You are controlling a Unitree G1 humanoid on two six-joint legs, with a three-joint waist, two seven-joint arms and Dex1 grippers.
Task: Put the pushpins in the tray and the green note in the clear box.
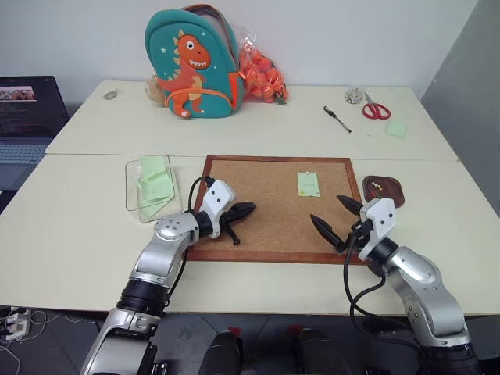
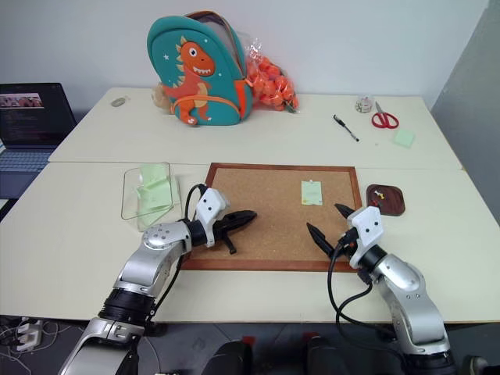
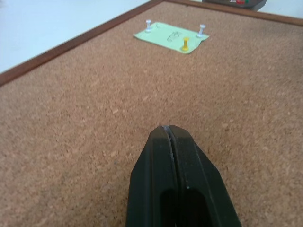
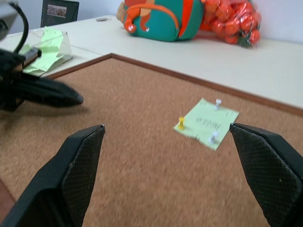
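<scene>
The green note (image 1: 308, 184) lies pinned to the cork board (image 1: 266, 234) by three pushpins (image 3: 185, 44), one pale-headed and one yellow-headed at its corners and one pale-headed along an edge, so the step in hand is judged to be pulling a pin before the paper can be freed. The right gripper (image 1: 336, 218) hovers over the board's near right part with its jaws spread wide and empty, the note at about twelve o'clock from it and not yet reached. To do this well, it should close on one pin's head alone, squarely from the sides, and lift straight up so the thin paper does not tear or lift with the pin; the pale corner pin looks nearest. The left gripper (image 1: 237, 214) rests low over the board's near left part, jaws pressed together on nothing, the note well apart at about two o'clock from it. The tray (image 1: 384, 190) sits on the bench (image 1: 78, 226) just beside the board's right edge, with small specks inside that may be pins, a short carry for the right arm. The clear box (image 1: 150, 187) stands beside the board's left edge and already holds green slips. A dinosaur backpack (image 1: 193, 64), a bag of oranges (image 1: 264, 74), a pen (image 1: 337, 119), scissors (image 1: 376, 108), a green pad (image 1: 397, 128) and a laptop (image 1: 25, 117) lie well apart; nothing blocks the reach.
</scene>
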